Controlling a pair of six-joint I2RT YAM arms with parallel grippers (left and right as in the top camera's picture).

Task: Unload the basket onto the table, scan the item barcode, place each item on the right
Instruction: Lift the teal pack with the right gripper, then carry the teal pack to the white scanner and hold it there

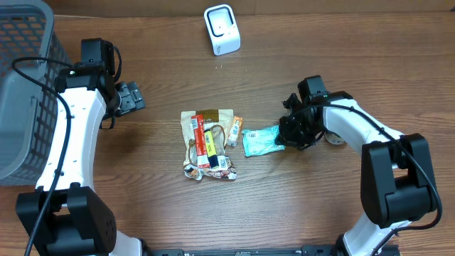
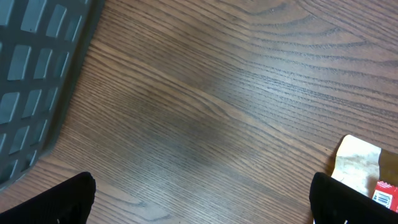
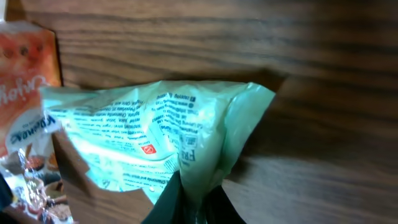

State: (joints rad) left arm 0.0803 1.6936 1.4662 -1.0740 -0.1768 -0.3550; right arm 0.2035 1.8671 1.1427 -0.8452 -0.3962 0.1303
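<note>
A pale green snack packet [image 1: 259, 139] lies right of the pile of items, its printed side facing the right wrist camera [image 3: 155, 137]. My right gripper [image 1: 284, 136] is shut on the packet's right edge, and the wrist view shows the film pinched between the two dark fingers [image 3: 168, 205]. My left gripper [image 1: 130, 97] hangs open over bare wood at the left, its fingertips [image 2: 68, 199] far apart with nothing between them. The white barcode scanner [image 1: 222, 29] stands at the back of the table.
A pile of snack packets [image 1: 207, 144] lies in the middle, a tan one reaching into the left wrist view [image 2: 360, 165]. A grey mesh basket [image 1: 25, 85] fills the far left. A small round object [image 1: 335, 139] sits by my right arm.
</note>
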